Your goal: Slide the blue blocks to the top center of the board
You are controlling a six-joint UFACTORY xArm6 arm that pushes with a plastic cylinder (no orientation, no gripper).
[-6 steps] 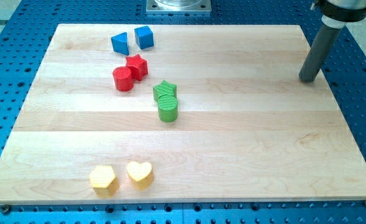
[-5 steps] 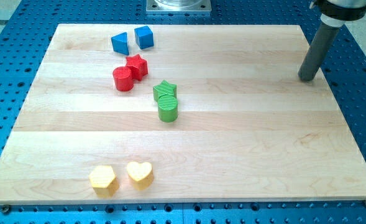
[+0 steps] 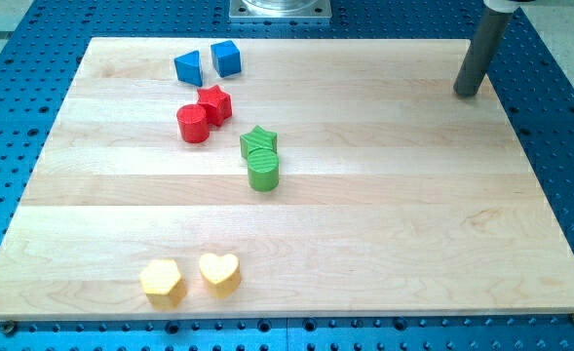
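Note:
Two blue blocks sit near the board's top left: a blue wedge-like block (image 3: 188, 68) and, just to its right with a small gap, a blue cube (image 3: 226, 58). My tip (image 3: 467, 94) is at the board's top right, far to the right of both blue blocks and touching nothing.
A red cylinder (image 3: 193, 124) and a red star (image 3: 214, 103) touch just below the blue blocks. A green star (image 3: 258, 142) and a green cylinder (image 3: 263, 170) stand near the middle. A yellow hexagon (image 3: 160, 281) and a yellow heart (image 3: 219, 273) lie at the bottom left.
My tip has moved toward the view's top and slightly left along the board's right side. No block has moved.

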